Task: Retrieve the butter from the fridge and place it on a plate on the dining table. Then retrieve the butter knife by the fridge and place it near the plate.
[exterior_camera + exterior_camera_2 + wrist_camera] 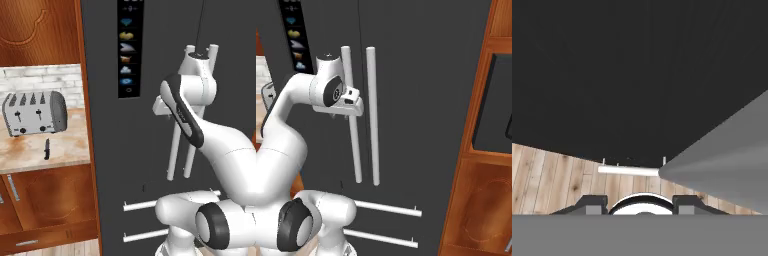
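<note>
My hand is up against the fridge (pixel 421 75), at the left of its two long white bar handles (pixel 371 115). In the right base view my gripper (pixel 345 111) sits at about nine o'clock, pressed close to the left bar; the fingers themselves are hidden behind my wrist, so I cannot tell whether they are closed round the bar or merely beside it. In the hand view a pale grey bar (pixel 722 160) runs across from the three o'clock edge toward my finger tips (pixel 592 204), with a short white drawer handle (pixel 629 171) just above them and wood floor (pixel 547 175) at eight o'clock.

The fridge doors are shut, its icon strip (pixel 130 47) at twelve o'clock in the left base view. The butter knife (pixel 47 148) lies on the counter (pixel 70 145) at nine o'clock, just in front of the toaster (pixel 35 113).
</note>
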### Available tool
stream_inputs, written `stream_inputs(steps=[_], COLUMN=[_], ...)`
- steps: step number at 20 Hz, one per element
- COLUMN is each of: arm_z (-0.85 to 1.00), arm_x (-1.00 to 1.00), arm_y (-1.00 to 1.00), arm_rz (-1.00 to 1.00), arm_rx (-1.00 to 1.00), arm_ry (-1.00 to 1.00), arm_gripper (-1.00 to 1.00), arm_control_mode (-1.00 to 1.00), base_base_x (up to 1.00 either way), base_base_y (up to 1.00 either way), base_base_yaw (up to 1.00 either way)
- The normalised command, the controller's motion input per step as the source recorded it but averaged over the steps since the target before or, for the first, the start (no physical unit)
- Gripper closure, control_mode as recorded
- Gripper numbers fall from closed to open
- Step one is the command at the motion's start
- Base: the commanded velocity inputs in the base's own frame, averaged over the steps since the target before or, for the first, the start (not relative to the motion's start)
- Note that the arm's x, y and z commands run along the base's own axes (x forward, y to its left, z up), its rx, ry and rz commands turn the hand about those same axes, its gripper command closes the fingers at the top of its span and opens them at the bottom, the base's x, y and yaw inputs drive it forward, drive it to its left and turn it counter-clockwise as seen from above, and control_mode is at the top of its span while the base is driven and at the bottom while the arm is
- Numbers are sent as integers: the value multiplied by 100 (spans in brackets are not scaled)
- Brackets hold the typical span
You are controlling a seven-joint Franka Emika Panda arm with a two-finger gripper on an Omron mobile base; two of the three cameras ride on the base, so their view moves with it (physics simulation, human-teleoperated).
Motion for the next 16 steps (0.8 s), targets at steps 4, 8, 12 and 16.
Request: stream_inputs(steps=[4,8,12,16], arm_z=[0,0,0,0], arm_x=[-1,0,0,0], arm_y=[0,0,0,0], arm_rz=[0,0,0,0], arm_rx=[0,0,0,0], arm_ry=[0,0,0,0], arm_gripper=[-100,-100,-100,-100], arm_control_mode=[100,100,100,100], base_base_x=[-49,-44,-1,-1], base_base_y=[-18,-46,-54,-19], base_base_yaw=[2,0,0,0])
